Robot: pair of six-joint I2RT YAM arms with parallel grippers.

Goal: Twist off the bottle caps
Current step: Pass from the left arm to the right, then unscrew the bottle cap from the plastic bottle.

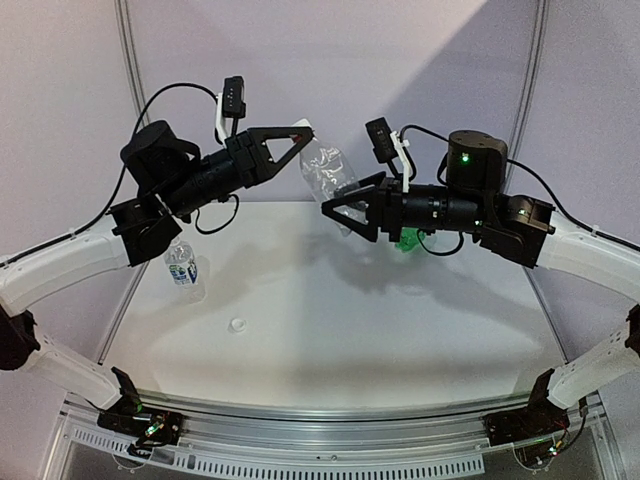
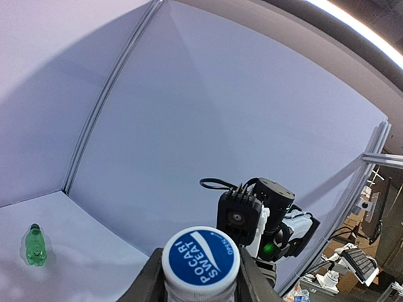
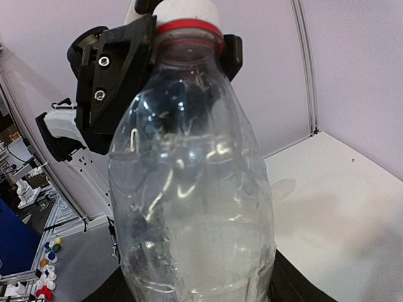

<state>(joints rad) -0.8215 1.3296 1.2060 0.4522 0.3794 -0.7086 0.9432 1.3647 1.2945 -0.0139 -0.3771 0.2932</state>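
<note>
The white surface lies well below both of my hands. My left hand is clamped on the blue-topped cap of the clear unlabelled bottle. That bottle hangs tilted in the air, its base reaching down to my right hand. The right hand's fingers sit on either side of the bottle's lower body, but I cannot tell whether they press it. Beneath my left arm the labelled bottle stands on the surface, with a loose white cap lying near it. The green bottle stands just behind my right hand.
</note>
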